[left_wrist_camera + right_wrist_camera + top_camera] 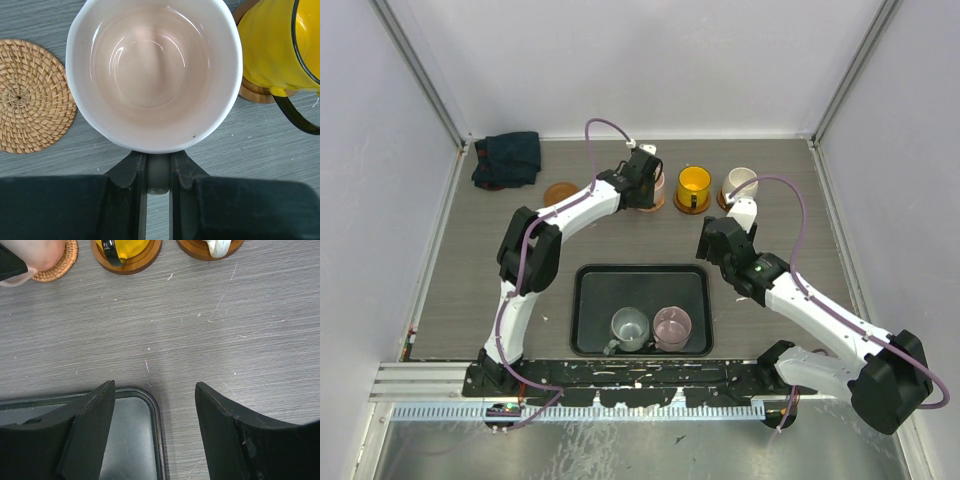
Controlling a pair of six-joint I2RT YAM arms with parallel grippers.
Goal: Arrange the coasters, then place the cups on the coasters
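My left gripper (158, 172) is shut on the handle of the pale pink cup (154, 70), far back on the table (650, 190). This cup is over a woven coaster (62, 265); I cannot tell whether it rests on it. An empty wooden coaster (30, 95) lies to its left (561, 193). The yellow cup (694, 187) and the cream-white cup (740, 185) each stand on a wooden coaster. A grey-teal cup (630, 328) and a mauve cup (672, 326) stand in the black tray (590, 300). My right gripper (155, 395) hangs open and empty over the tray's far right corner (712, 245).
A dark folded cloth (507, 158) lies in the far left corner. The table is walled on three sides. The tray's rim (157, 430) runs just below my right gripper's left finger.
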